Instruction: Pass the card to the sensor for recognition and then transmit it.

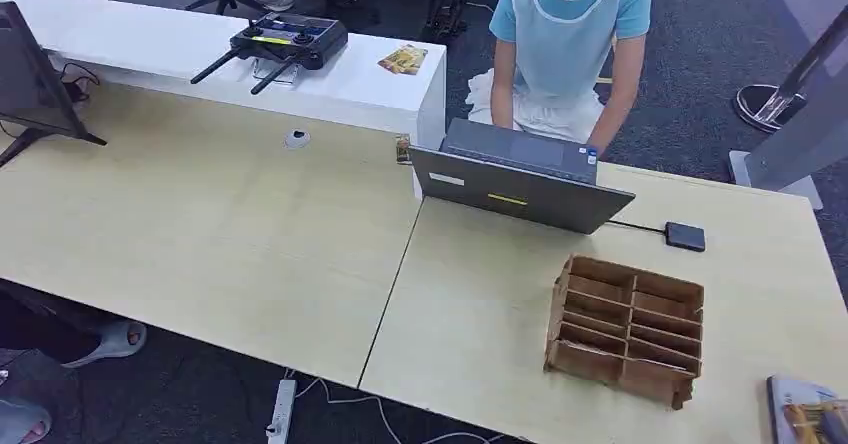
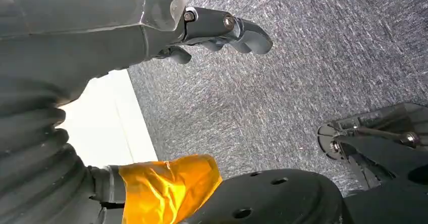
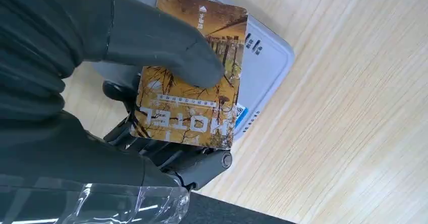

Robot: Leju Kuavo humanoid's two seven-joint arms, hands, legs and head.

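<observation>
At the bench's (image 1: 230, 234) 5 o'clock corner in the head view: one pale card sensor (image 1: 800, 404), its printed edge just showing. Right wrist view: one hotel card (image 3: 192, 72), amber print, held by the right hand (image 3: 126, 128); thumb (image 3: 166, 52) pressed on the face, dark fingers (image 3: 202, 166) beneath, closed narrow upon it. Card lies flat directly over the sensor (image 3: 267, 57); whether touching cannot be told. Long axis runs askew to the sensor's length, the arrow end pointing away from the dark fingers, the word HOTEL nearest them.

Second card (image 1: 403, 59), one, on the white counter (image 1: 150, 44) at 12 o'clock.

Left hand (image 2: 222, 30): one, over grey carpet (image 2: 328, 57), fingers curled loosely, holding nothing.

Also counted: laptop (image 1: 520, 179), one; cardboard divider tray (image 1: 625, 329), one; person (image 1: 570, 34), one, seated behind the laptop.
</observation>
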